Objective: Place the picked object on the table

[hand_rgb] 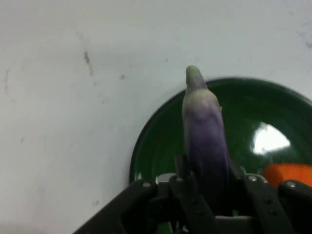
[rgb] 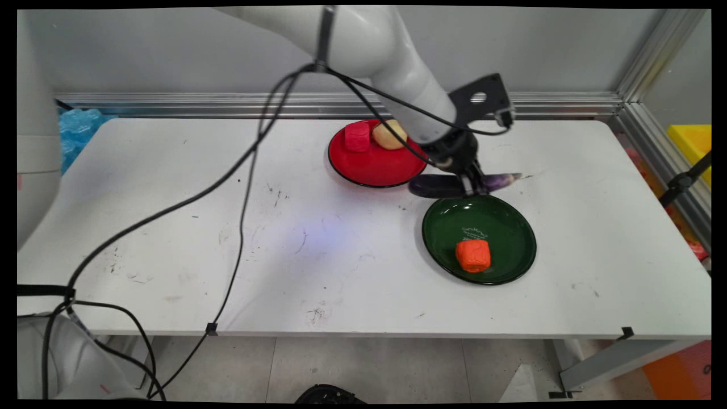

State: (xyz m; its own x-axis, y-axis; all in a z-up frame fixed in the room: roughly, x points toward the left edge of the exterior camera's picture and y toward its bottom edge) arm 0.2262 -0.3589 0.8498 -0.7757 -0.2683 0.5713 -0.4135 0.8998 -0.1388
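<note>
A dark purple eggplant (rgb: 433, 186) is held crosswise above the table between the red plate (rgb: 375, 166) and the green plate (rgb: 511, 227), just at the green plate's far rim. My gripper (rgb: 470, 188) is shut on its middle. In the hand view the eggplant (hand_rgb: 204, 131) runs up from between the fingers of the gripper (hand_rgb: 207, 181), its pale tip over the rim of the green plate (hand_rgb: 158, 144). An orange lumpy toy (rgb: 473, 255) sits in the green plate's near part, seen as the orange toy (hand_rgb: 287, 173) at the hand view's right edge.
The red plate holds a pink-red block (rgb: 356, 136) and a yellowish potato-like piece (rgb: 389, 134). Black cables (rgb: 244, 187) hang across the table's left half. A blue bag (rgb: 79, 128) lies at the far left, and a yellow bin (rgb: 690, 142) stands beyond the right edge.
</note>
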